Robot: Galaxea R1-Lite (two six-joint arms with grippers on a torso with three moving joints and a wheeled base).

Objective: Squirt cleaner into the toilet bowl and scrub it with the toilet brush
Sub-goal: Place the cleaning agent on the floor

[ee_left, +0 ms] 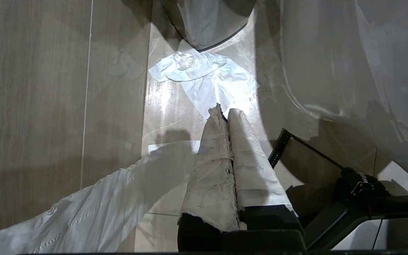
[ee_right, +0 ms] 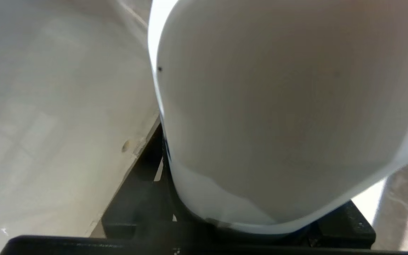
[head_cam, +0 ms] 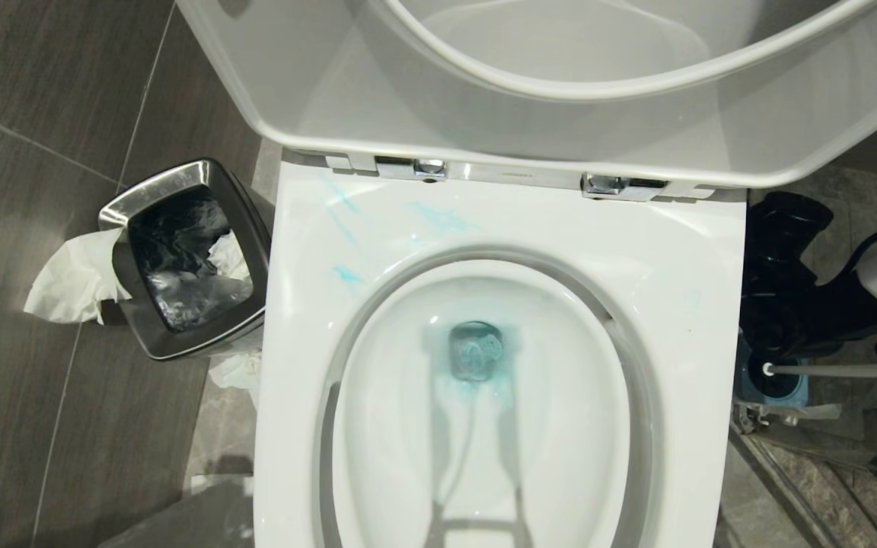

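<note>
The white toilet bowl [head_cam: 682,251] fills the head view with its seat and lid raised. Turquoise cleaner [head_cam: 446,221] streaks the back rim and tints the water at the drain [head_cam: 475,352]. Right of the bowl, the toilet brush handle [head_cam: 827,371] rises out of its blue-and-grey holder [head_cam: 777,387]; its bristle head is hidden. Just above it, my right gripper [head_cam: 861,304] is shut on a white bottle [ee_right: 282,117], which hides the fingertips. My left gripper [ee_left: 225,112] hangs over the floor left of the bowl, its paper-wrapped fingers pressed together and holding nothing.
A steel-rimmed waste bin [head_cam: 244,221] with a black liner stands left of the bowl, white tissue [head_cam: 73,281] hanging over its side. More tissue [ee_left: 204,78] lies on the floor tiles. A metal floor rail [head_cam: 789,472] runs at the lower right.
</note>
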